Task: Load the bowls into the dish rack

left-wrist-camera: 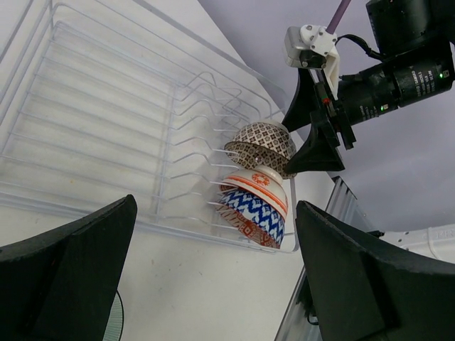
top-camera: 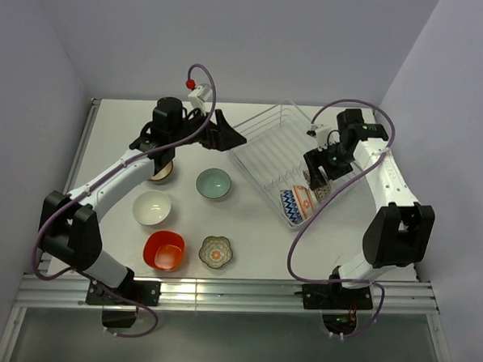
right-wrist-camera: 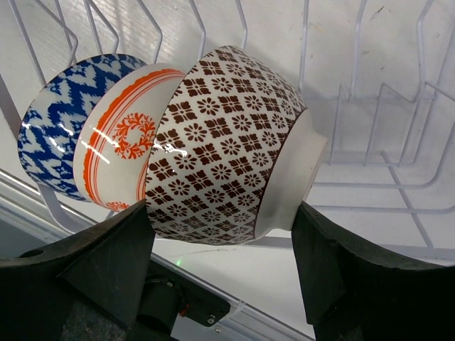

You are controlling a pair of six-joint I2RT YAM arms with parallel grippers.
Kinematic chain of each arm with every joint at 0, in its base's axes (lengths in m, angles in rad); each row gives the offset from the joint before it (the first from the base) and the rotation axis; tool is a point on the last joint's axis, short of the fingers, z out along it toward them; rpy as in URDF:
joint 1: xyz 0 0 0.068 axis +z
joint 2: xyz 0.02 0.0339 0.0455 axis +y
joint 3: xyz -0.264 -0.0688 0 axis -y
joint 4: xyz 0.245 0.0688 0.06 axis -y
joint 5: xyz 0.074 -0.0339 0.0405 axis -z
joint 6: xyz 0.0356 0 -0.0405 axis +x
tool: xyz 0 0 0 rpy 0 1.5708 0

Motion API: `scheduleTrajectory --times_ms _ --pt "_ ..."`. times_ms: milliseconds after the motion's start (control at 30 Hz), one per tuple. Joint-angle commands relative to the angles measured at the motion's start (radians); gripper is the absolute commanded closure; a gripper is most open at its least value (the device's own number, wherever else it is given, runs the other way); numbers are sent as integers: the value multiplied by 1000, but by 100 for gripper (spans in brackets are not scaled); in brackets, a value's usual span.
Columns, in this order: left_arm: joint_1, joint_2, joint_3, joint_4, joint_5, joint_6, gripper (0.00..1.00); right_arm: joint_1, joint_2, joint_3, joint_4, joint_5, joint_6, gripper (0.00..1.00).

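Note:
The dish rack [top-camera: 264,142] lies at the back right. At its near end a blue zigzag bowl [right-wrist-camera: 50,128] and an orange-patterned bowl [right-wrist-camera: 117,142] stand on edge. A grey-brown patterned bowl [right-wrist-camera: 220,149] leans against them, with my right gripper [right-wrist-camera: 222,210] shut on it, one finger on its base and one on its rim. My left gripper [top-camera: 230,136] hangs open and holds nothing, just left of the rack. On the table are a teal bowl [top-camera: 214,184], a white bowl [top-camera: 152,208], an orange-red bowl [top-camera: 164,250] and a flower-shaped bowl [top-camera: 217,251]. A cream bowl [top-camera: 162,174] is partly hidden under the left arm.
The rack's tines [left-wrist-camera: 178,135] stand bare over most of its length beyond the three bowls. The table's right edge and a metal rail [left-wrist-camera: 341,213] run close beside the rack. Purple cables loop over both arms.

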Motion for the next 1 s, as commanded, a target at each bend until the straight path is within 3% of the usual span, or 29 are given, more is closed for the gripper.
scheduleTrajectory --times_ms 0,200,233,267,367,500,533,833,967 --pt "4 7 50 15 -12 34 1 15 29 -1 46 -16 20 76" --pt "15 12 49 15 -21 29 1 14 53 2 36 -8 43 68" --pt "17 12 50 15 -23 29 1 14 55 3 36 -11 48 63" --pt "18 12 50 15 -23 29 1 14 56 5 36 -13 53 50" --pt "23 12 47 13 -24 29 1 14 53 5 40 -11 60 33" --pt "29 11 43 10 -23 31 0 14 59 22 20 -16 64 20" --pt "29 11 40 12 -21 31 1 14 56 26 13 -21 64 11" --pt "61 15 50 -34 -13 47 1 9 61 63 -17 -36 70 1" --pt "96 30 81 -166 -15 124 0 -8 50 124 -29 -54 79 0"
